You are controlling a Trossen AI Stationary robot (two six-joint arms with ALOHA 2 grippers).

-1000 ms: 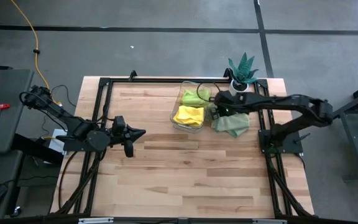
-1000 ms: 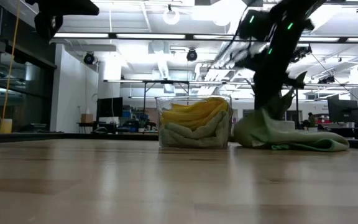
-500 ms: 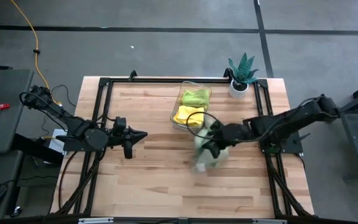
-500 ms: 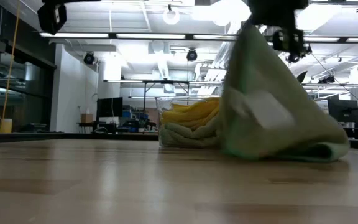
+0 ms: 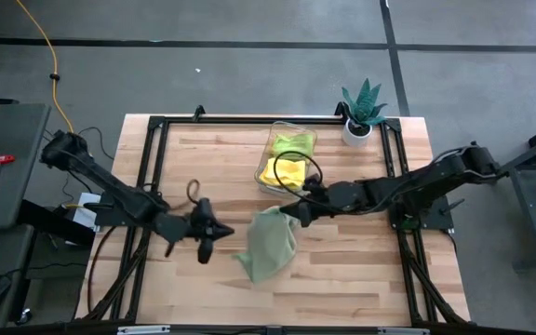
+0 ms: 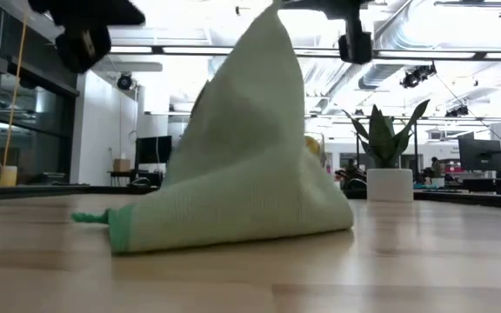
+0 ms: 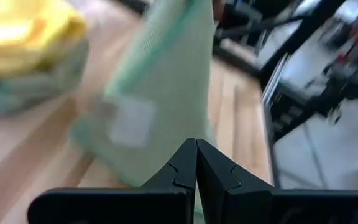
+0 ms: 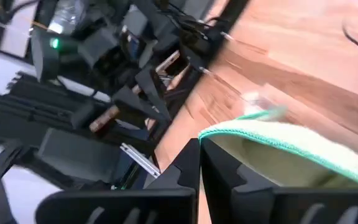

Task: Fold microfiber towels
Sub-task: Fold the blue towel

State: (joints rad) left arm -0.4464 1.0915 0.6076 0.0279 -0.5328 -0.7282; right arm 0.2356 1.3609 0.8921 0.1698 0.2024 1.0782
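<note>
The right gripper (image 5: 289,212) has its fingers clamped tight on one corner of a pale mint towel (image 5: 270,244). The corner is held up at the jaws and the rest of the cloth hangs away below them in a cone, its lower edge dragging on the wooden table (image 5: 361,279). In the low view the towel (image 6: 242,165) rises like a tent to the pinched peak.

The left gripper (image 5: 220,231) is pinched shut on nothing and hovers just beside the cloth's free edge, on the side away from the right gripper, with its fingers (image 7: 196,163) pointed at the fabric.

Beyond the right gripper, toward the table's far edge, sits the clear bin (image 5: 287,158) with the yellow towels (image 5: 285,171) and a lime green one (image 5: 292,144) bundled inside. The potted plant (image 5: 362,107) stands farther off beyond the bin.

To my eye the step in hand is spreading this one cloth flat before any fold. Doing it well likely means keeping the pinched corner high enough that the cloth drapes rather than bunches. The left gripper would then open and take a neighbouring corner, not the middle of an edge. With two corners held, drawing them apart should pull the cloth taut.

A pale square tag (image 7: 130,120) is sewn on the towel; I cannot read any writing on it.
</note>
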